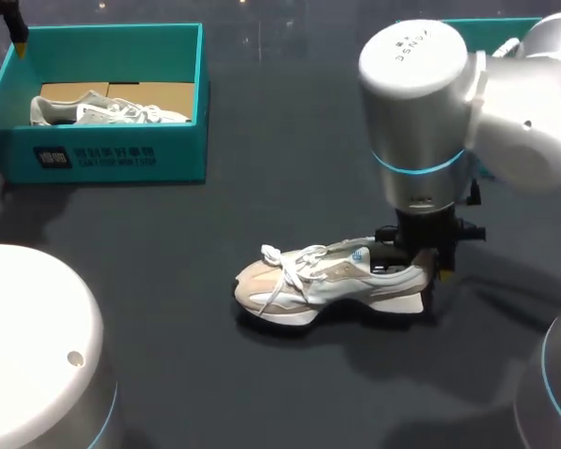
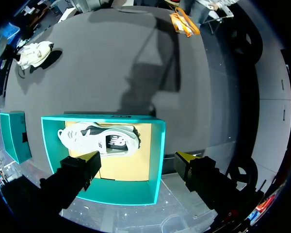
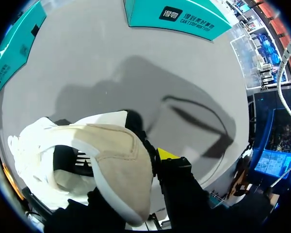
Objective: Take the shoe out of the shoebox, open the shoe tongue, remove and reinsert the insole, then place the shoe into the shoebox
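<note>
Head view: the shoe [image 1: 327,281] is held just above the tabletop [image 1: 262,374], with the right pincer [image 1: 419,267] clenched on its heel. The left pincer [image 2: 138,161] hangs released above the shoebox [image 2: 158,145], which holds a second shoe [image 2: 99,138].

Shoe [image 1: 318,276] heel hidden under right arm [image 1: 421,103].

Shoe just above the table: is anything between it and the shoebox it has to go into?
Nothing visible lies between the shoe and the shoebox. But a second shoe already lies inside, and the left gripper hangs over it, fingers open.
</note>
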